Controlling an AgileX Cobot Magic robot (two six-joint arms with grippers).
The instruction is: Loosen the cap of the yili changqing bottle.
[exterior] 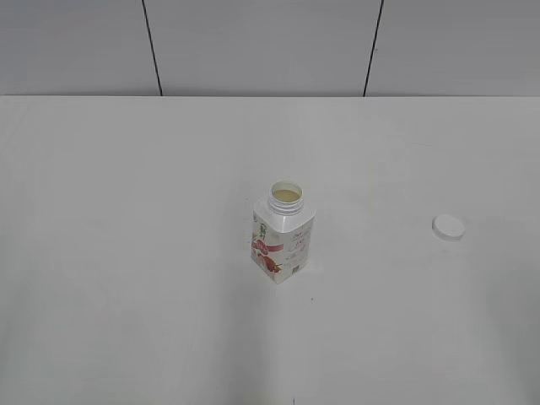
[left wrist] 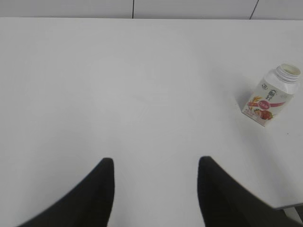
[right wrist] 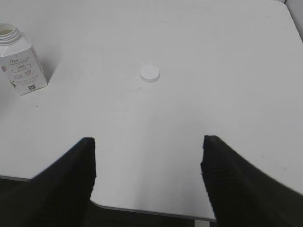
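The yili changqing bottle (exterior: pixel 283 234) stands upright at the table's middle, white with a pink-red fruit label, its threaded neck uncovered and pale liquid showing inside. It also shows in the left wrist view as the bottle (left wrist: pixel 271 96) at far right, and in the right wrist view as the bottle (right wrist: pixel 20 60) at far left. The cap (exterior: pixel 448 226), a small white disc, lies flat on the table well to the bottle's right; the cap (right wrist: pixel 150 74) sits ahead of my right gripper (right wrist: pixel 148 151). Both that gripper and my left gripper (left wrist: pixel 155 168) are open and empty, far from both things.
A white table (exterior: pixel 126 253) runs back to a grey panelled wall (exterior: pixel 253 42). Its near edge and rounded corner (right wrist: pixel 142 208) show under the right gripper. Neither arm appears in the exterior view.
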